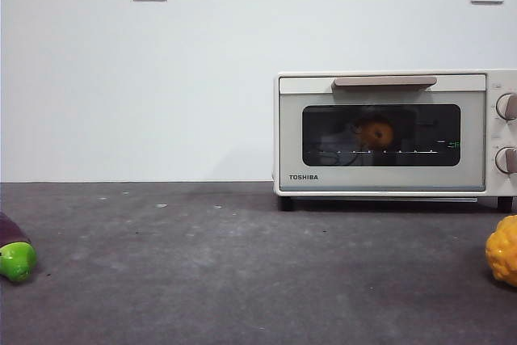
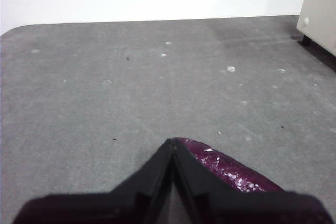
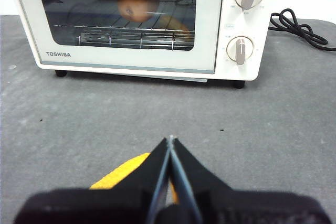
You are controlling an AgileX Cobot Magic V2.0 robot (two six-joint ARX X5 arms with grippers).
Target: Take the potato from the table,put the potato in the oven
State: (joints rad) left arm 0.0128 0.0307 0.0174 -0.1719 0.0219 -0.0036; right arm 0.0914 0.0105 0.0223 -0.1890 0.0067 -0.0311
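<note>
Table (image 1: 242,264) – eggplant (image 1: 14,252), yellow object (image 1: 502,250); potato (image 1: 376,132) in oven (image 1: 384,177); both pincers clenched.

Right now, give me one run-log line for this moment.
potato: on rack inside oven | door: shut | left gripper: shut, above eggplant | right gripper: shut, facing oven
</note>
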